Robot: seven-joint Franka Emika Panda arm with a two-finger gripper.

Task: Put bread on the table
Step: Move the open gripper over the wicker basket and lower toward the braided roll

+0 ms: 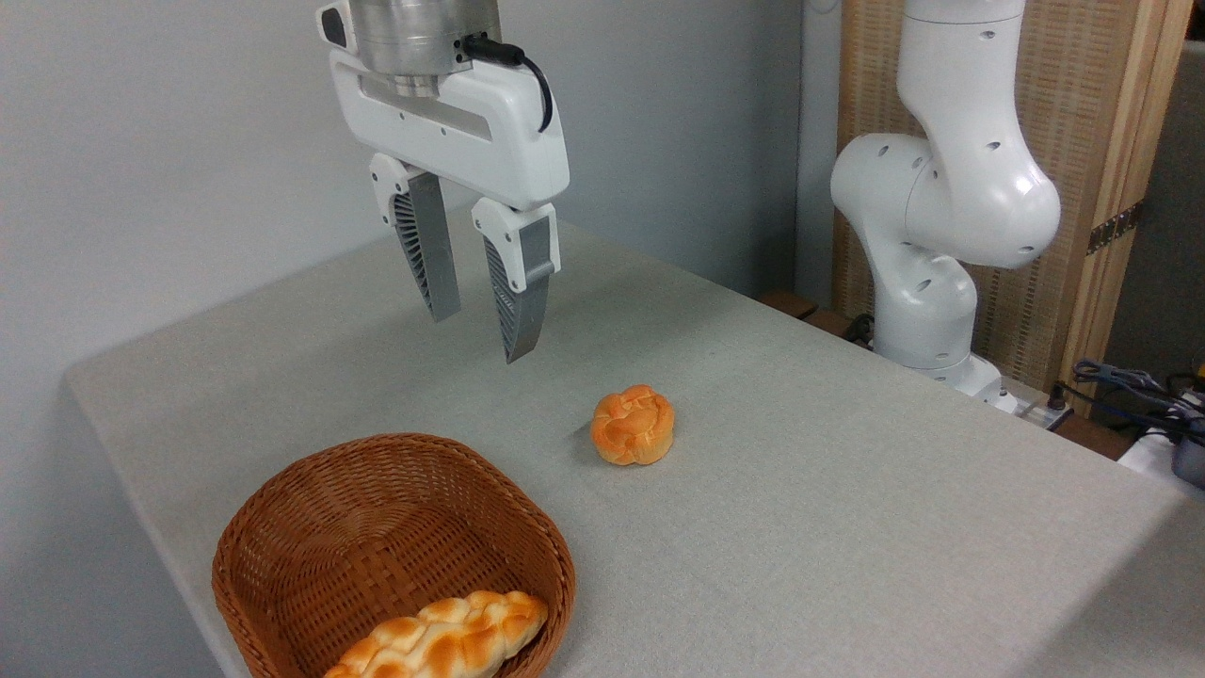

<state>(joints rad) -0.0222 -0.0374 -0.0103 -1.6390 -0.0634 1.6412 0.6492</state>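
Nearby, bun (633,426) beside basket (282,527) with bread (442,640); jaws (478,330) parted, empty

A brown wicker basket (311,527) sits below the gripper, toward the front edge. A small orange knotted bun (634,426) (upright) lies lower right, well apart.

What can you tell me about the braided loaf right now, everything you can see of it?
The bread is a long braided loaf, pale yellow with golden-brown glossy bumps. It lies on its side inside the wicker basket, at the near edge, one end leaning against the basket's right wall. Its lower part is cut off by the picture's bottom edge. The gripper hangs above, apart from it.
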